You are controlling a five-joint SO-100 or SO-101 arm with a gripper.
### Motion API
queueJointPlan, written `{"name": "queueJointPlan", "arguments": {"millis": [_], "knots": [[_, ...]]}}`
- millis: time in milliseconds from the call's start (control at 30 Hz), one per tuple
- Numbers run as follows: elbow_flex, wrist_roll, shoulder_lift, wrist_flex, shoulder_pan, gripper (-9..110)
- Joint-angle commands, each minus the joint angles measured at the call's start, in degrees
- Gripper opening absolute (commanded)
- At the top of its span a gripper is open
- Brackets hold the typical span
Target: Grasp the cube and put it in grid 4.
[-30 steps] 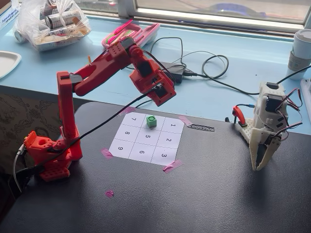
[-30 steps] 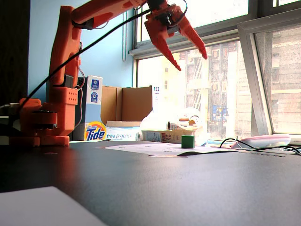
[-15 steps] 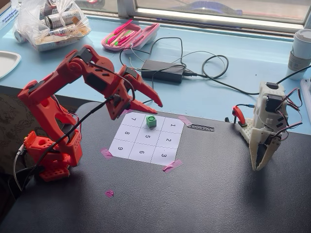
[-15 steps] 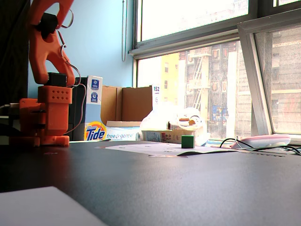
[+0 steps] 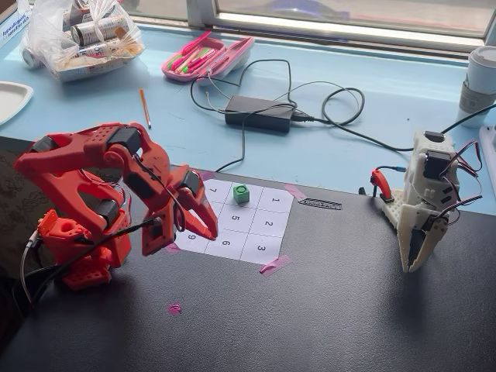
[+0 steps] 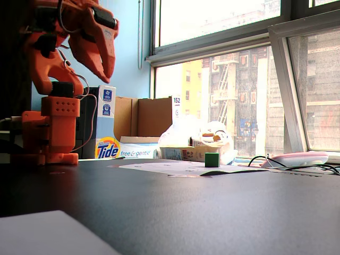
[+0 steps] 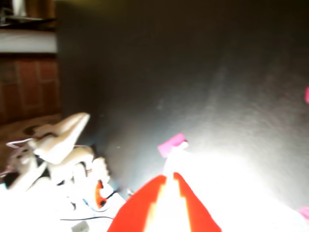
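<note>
Cube (image 5: 242, 194) sits in grid 4 (image 5: 242, 197) on the counter's (image 5: 325, 310) numbered sheet; we judge placement done. Our red arm's tool (image 5: 182, 232) hangs empty above the sheet's edge, jaws slightly parted.

A home hobby bench: Tide box (image 6: 106, 141), cardboard boxes (image 6: 141, 117), tangled power adapter (image 5: 260, 113).

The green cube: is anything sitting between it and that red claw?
Nothing visible. The cube sits alone on grid 4 of the numbered sheet, and only bare paper cells lie between it and the gripper, which hangs empty over the sheet's near-left corner.
</note>
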Motion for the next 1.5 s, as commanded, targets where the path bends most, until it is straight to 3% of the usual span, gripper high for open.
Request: {"name": "queueJointPlan", "arguments": {"millis": [0, 367, 733, 1067, 1467], "knots": [[8.53, 2.11, 2.81, -0.70, 1.05, 0], [32.17, 6.68, 11.51, -9.93, -0.18, 0], [43.59, 6.86, 21.62, -11.34, -1.93, 0], [46.67, 12.57, 32.43, -2.02, -1.67, 0], [48.69, 12.22, 42.71, 4.75, -1.58, 0]]}}
